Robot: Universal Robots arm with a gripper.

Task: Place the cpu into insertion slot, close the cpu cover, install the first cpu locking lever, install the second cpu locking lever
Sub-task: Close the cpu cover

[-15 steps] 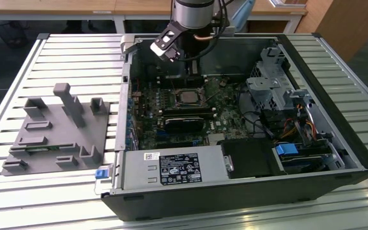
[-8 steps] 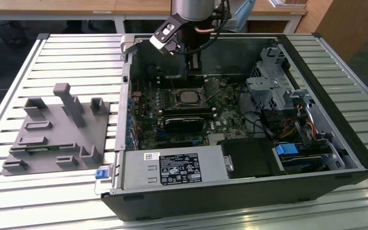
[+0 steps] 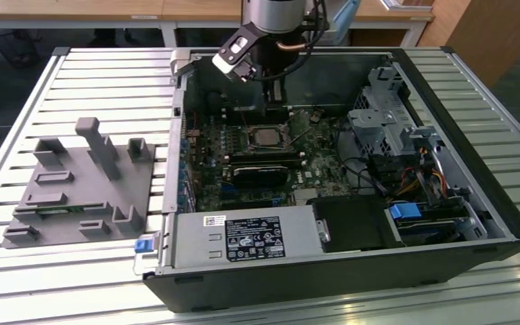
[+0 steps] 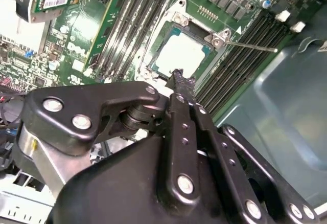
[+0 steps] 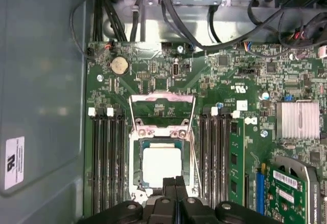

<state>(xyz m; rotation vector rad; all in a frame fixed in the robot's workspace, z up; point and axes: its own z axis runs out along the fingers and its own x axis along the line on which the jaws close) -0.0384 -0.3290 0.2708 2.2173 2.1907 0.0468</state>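
Item: cpu [image 5: 162,165], seated in insertion slot [image 5: 136,170], cover [image 5: 162,106] raised. Likely light, rigid, with fragile contacts; best taken by opposite edges. Gripper [image 5: 176,184]: fingers pressed together, empty, at 12 o'clock of cpu in exterior view.

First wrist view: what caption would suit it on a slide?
Closed pincer above the cpu seated in the insertion slot, cover open.
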